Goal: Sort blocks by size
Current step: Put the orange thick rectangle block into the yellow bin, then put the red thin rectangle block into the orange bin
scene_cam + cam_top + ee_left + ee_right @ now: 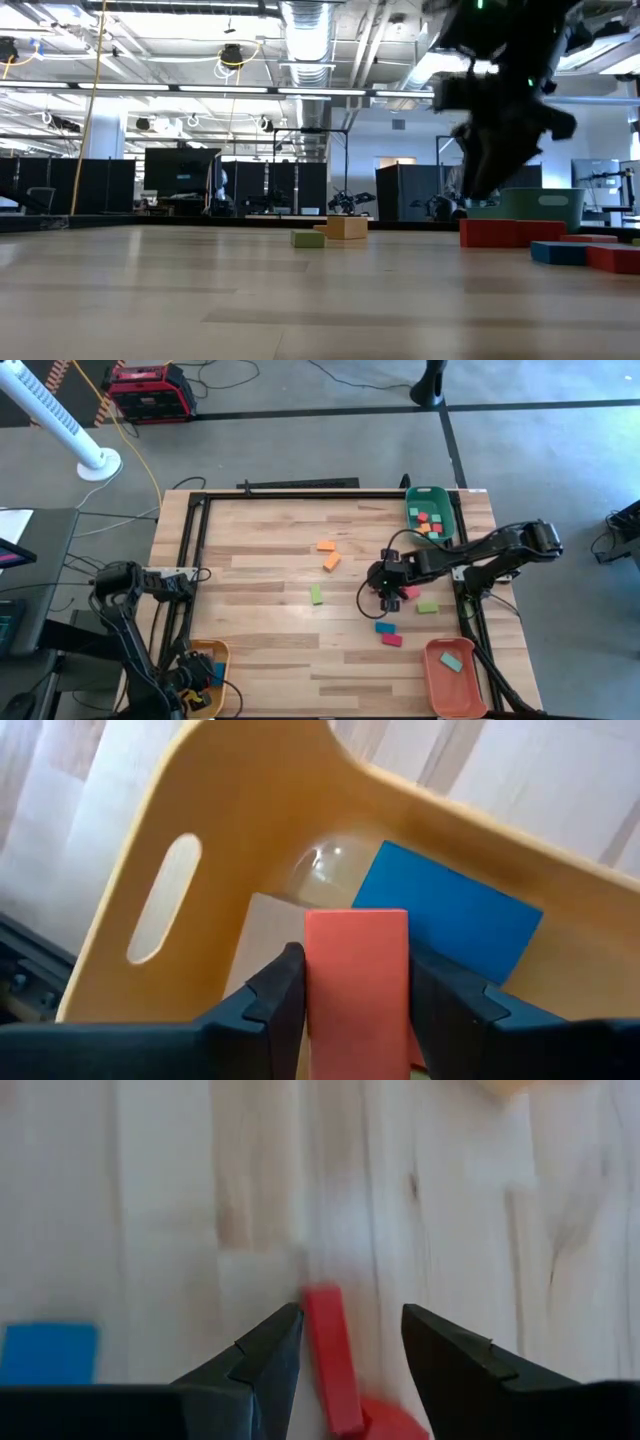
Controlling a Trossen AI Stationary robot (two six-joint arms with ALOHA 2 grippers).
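L gripper (pixel 355 1010): mine, opening around red block (pixel 357 980), inside yellow tray (pixel 213 657) at table's 7 o'clock corner.
R gripper (pixel 350 1355): fingers apart, straddling a red bar (pixel 330 1355), right of table centre.
Loose blocks: orange pair (pixel 328 554) at 12 o'clock of centre; blue (pixel 386 627) + red just by R gripper's 6.

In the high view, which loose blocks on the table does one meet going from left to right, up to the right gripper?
Green block → upper orange block → lower orange block → right gripper.
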